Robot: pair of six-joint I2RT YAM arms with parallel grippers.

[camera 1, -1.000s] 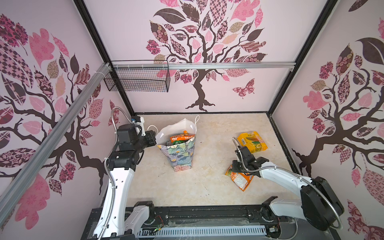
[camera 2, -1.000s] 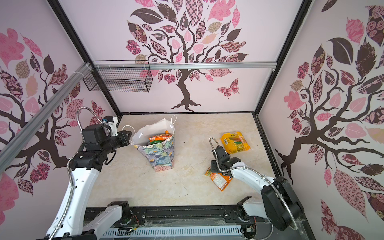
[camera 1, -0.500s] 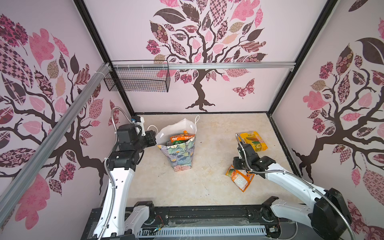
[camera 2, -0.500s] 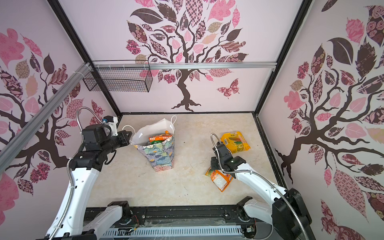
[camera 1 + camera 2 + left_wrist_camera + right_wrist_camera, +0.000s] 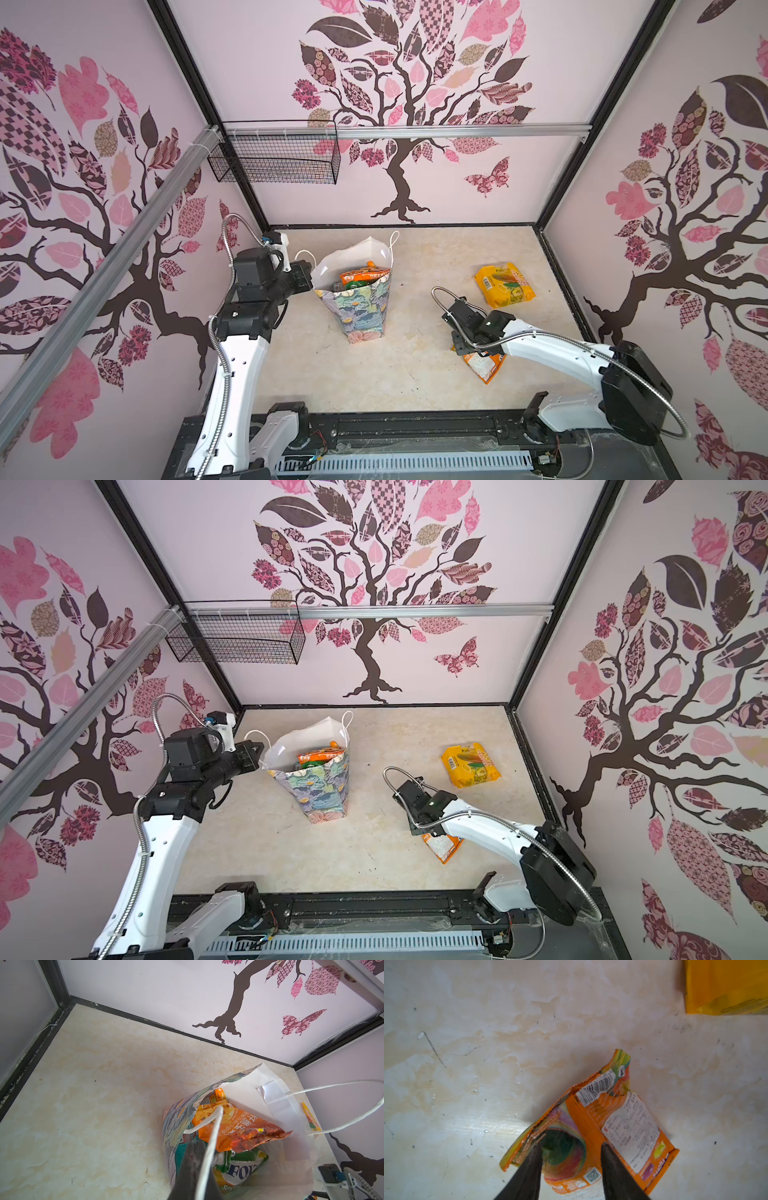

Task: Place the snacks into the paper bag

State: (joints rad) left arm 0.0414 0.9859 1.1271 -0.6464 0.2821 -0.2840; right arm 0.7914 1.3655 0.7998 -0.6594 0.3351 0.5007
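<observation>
On worktop (image 5: pixel 415 270): orange packet (image 5: pixel 484 368), yellow packet (image 5: pixel 505 286).
Left tool (image 5: pixel 310 276): closed on paper bag (image 5: pixel 365 311) handle.
Right tool (image 5: pixel 571 1145): half open over orange packet.

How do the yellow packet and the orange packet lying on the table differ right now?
The yellow packet lies printed face up; the orange packet shows its back, barcode and white label. The yellow packet lies smooth and clear of the arms; the orange packet is crumpled, under the open right gripper. Both lie on the table, outside the paper bag.
</observation>
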